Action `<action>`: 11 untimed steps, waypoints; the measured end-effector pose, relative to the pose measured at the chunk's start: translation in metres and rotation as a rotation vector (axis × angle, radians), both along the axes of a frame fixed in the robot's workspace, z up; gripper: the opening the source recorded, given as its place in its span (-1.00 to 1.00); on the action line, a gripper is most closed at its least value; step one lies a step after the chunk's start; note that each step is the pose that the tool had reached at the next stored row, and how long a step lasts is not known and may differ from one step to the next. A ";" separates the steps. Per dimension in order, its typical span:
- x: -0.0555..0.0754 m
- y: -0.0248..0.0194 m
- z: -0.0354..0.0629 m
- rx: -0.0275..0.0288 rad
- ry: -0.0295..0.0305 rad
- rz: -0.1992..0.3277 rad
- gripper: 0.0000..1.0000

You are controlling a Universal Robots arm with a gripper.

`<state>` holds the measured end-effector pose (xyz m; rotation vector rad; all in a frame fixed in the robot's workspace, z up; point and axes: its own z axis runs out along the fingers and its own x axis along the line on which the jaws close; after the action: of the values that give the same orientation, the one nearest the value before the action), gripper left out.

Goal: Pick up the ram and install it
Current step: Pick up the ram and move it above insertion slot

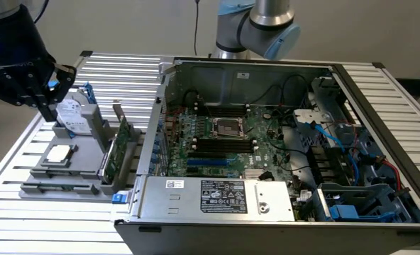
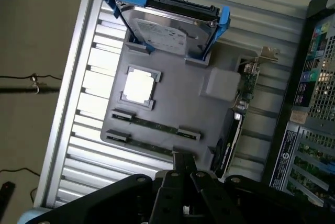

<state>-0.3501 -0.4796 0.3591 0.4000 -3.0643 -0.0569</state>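
The gripper (image 2: 184, 162), fingers pressed together on nothing, hangs above the tray (image 2: 178, 98), where the wrist view shows the ram (image 2: 155, 125) standing on edge beside the CPU (image 2: 139, 85), while the exterior view adds the open case (image 1: 245, 79) alongside.
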 end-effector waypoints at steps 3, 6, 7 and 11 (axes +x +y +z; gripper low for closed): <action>0.000 0.0000 -0.0007 0.0000 0.0000 0.054 -0.79; 0.000 0.0000 -0.0014 0.0000 0.0000 0.110 -0.79; 0.000 0.0000 -0.0016 0.0000 0.0000 0.127 -0.79; 0.000 0.0001 -0.0028 0.0000 0.0001 0.199 -0.79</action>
<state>-0.3500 -0.4796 0.3563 0.7022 -3.0060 -0.0487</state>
